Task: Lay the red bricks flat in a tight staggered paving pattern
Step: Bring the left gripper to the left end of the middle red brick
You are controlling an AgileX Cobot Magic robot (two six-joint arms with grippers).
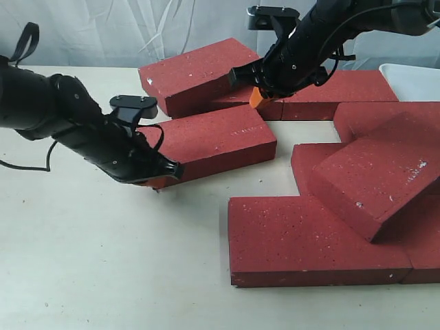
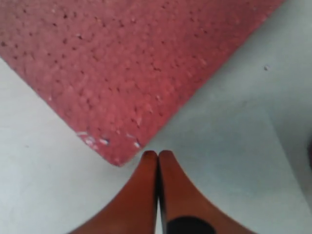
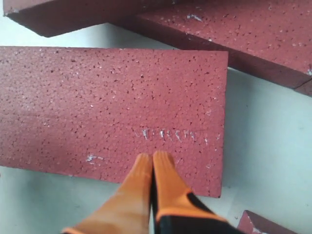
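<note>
Several red bricks lie on the pale table. One loose brick sits in the middle, angled. My left gripper is shut and empty, its orange tips low on the table right at that brick's near left corner. My right gripper is also shut and empty, its tips over the far edge of the same brick; whether they touch it I cannot tell. A back-left brick leans on its neighbour. On the right, a tilted brick rests on top of flat ones, in front of it a flat brick.
Another brick lies at the back right behind my right arm, with more bricks along the right edge. A white tray stands at the far right back. Bare table spreads across the front left.
</note>
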